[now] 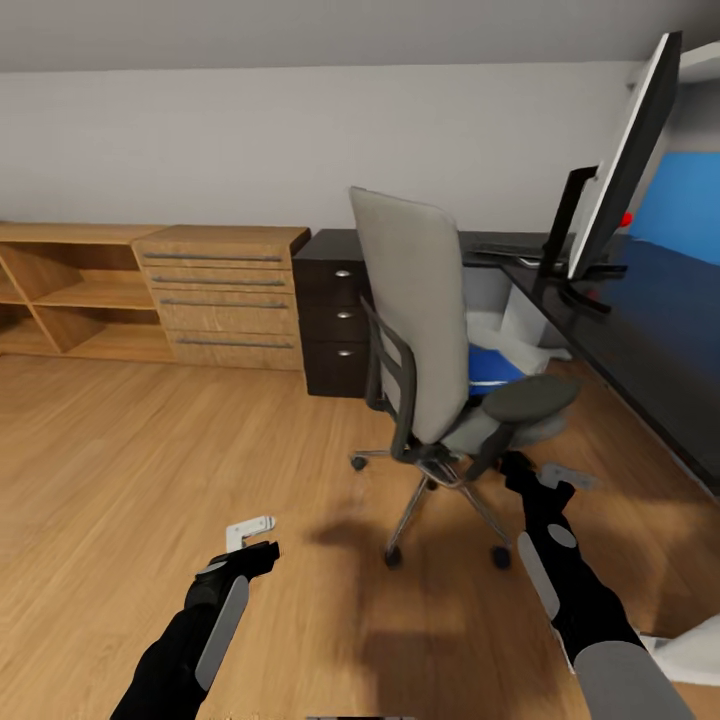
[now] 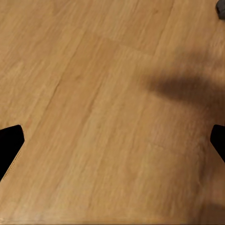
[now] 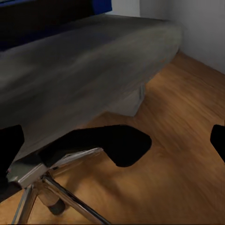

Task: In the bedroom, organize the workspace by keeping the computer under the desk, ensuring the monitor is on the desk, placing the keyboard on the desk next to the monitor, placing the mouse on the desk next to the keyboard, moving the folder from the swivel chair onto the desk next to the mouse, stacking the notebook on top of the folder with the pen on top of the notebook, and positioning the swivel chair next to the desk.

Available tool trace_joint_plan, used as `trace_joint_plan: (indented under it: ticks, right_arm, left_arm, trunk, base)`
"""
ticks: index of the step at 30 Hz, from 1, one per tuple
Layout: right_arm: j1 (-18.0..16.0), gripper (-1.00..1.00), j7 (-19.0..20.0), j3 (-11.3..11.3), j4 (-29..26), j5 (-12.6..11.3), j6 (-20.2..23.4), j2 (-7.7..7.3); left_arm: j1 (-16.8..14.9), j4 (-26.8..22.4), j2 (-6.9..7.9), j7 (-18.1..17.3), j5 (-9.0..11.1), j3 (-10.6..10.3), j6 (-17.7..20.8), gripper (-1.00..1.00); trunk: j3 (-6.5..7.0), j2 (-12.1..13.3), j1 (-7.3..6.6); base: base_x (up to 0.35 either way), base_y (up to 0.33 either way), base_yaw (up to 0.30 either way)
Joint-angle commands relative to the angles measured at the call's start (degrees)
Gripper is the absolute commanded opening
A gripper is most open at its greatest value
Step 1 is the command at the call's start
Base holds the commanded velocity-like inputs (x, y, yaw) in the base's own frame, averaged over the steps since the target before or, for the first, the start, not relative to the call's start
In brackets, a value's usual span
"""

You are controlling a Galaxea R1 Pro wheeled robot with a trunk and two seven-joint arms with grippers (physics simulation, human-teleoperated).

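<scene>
A wood floor runs to a white wall with oak drawers; the swivel chair faces the dark desk, where the monitor stands. Left gripper and right gripper both hang with fingers apart. The blue folder on the seat is mostly hidden behind the backrest
</scene>
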Motion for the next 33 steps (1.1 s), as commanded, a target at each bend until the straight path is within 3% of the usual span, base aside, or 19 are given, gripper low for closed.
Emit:
trace_joint_plan:
  ticks: [1,7,28,33]
  right_arm:
    - [0.0,1.0,-0.1,0.1,0.0,-0.4,-0.3,0.99]
    - [0.0,1.0,-0.1,0.1,0.0,-0.3,-0.4,2.97]
    - [0.0,1.0,0.0,0.1,-0.1,-0.3,-0.4,3.04]
    - [0.0,1.0,0.0,0.1,-0.1,-0.3,-0.4,2.9]
  left_arm:
    - [0.0,0.0,0.01,0.6,0.6,-0.1,0.1,1.0]
    - [0.0,0.7,0.01,0.7,0.6,-0.1,0.1,1.0]
    - [0.0,3.0,-0.06,0.7,0.5,-0.2,0.0,1.0]
    - [0.0,3.0,-0.08,0.8,0.5,-0.2,0.0,1.0]
  trunk:
    - [-0.05,0.0,-0.01]
    - [-0.05,0.0,-0.01]
    - [-0.05,0.0,-0.01]
    - [-0.01,0.0,-0.01]
  base:
    - [-0.001,0.0,0.269]
    - [-0.001,0.0,0.269]
    - [-0.044,0.04,0.269]
    - [0.0,0.0,-0.014]
